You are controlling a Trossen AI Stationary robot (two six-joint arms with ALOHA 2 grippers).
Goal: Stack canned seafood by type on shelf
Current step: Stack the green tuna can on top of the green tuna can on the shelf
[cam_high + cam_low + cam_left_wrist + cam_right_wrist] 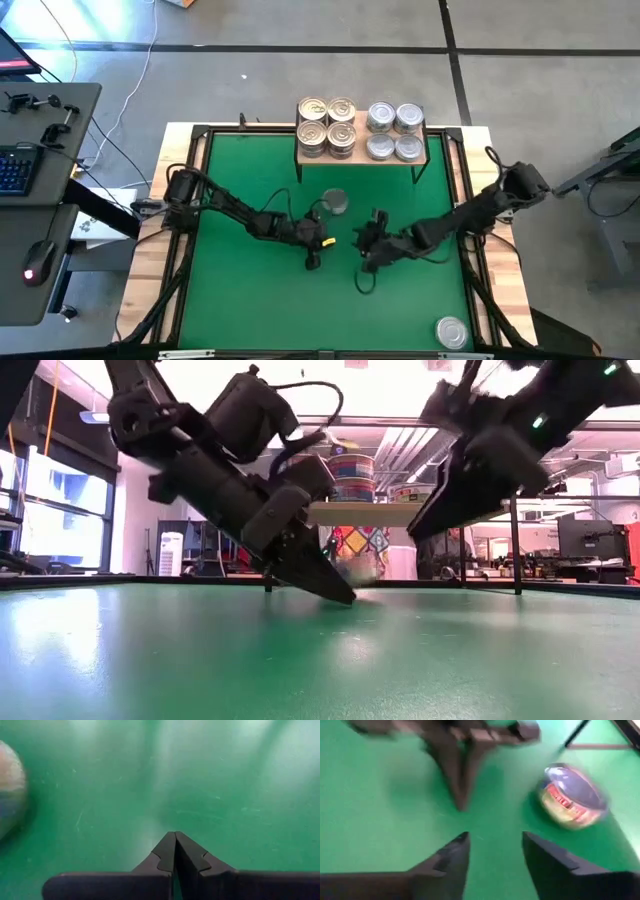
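Note:
The shelf [361,158], a light-wood board on thin black legs, stands at the mat's far edge. It carries golden-lidded tins [326,125] on its left half and silver-lidded tins [394,132] on its right half. One loose tin [335,203] sits on the green mat in front of the shelf and shows in the right wrist view [572,795]. Another silver tin [451,332] rests at the near right corner. My left gripper [313,258] [175,840] is shut, tips low over the bare mat. My right gripper [365,252] [495,842] is open beside it, holding nothing.
The green mat [250,290] lies inside a black frame on the wooden table. Both arms reach toward its middle, their grippers close together. Bare mat lies to the near left. A desk with a keyboard and mouse [35,262] stands left of the table.

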